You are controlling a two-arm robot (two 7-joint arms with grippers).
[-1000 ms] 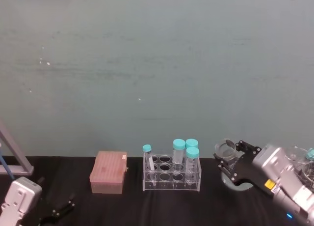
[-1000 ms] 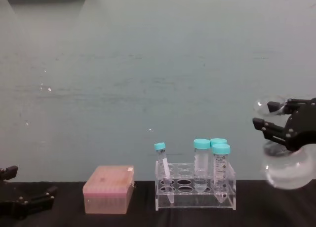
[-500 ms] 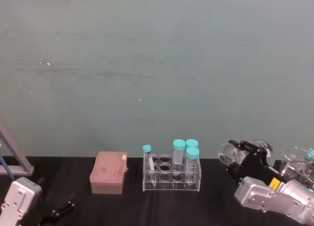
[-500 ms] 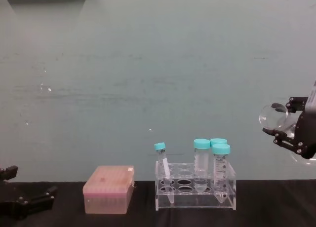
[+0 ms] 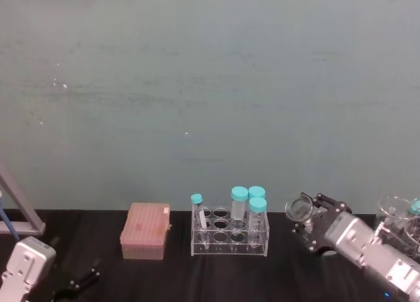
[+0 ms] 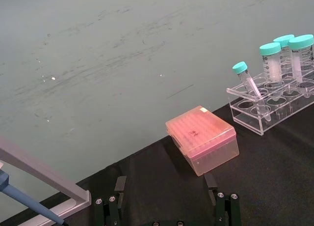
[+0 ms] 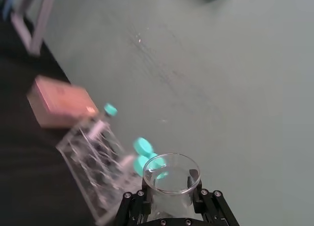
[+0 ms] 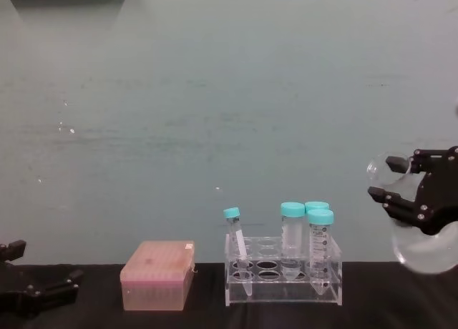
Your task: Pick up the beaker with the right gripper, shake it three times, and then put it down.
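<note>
The right tool (image 8: 386, 176), clamped on the beaker (image 8: 429, 252) by its neck, holds it clear of the table (image 8: 209, 309) at the tube rack's (image 8: 283, 286) 3 o'clock, mouth tipped toward 10 o'clock, while the open left tool (image 6: 166, 211) idles well apart.

I can read no text, number or brand anywhere. The teal-capped tubes (image 8: 320, 244), standing in the lower middle of the chest view, carry fine dark printed marks down their sides that look like a scale, but they are too small for me to read. The pink box (image 6: 202, 140), at the lower centre of the left wrist view, has a small dark mark on its lid, and I cannot tell whether it is lettering. On the beaker (image 8: 429, 256), at the right edge of the chest view, I make out no legible print.
</note>
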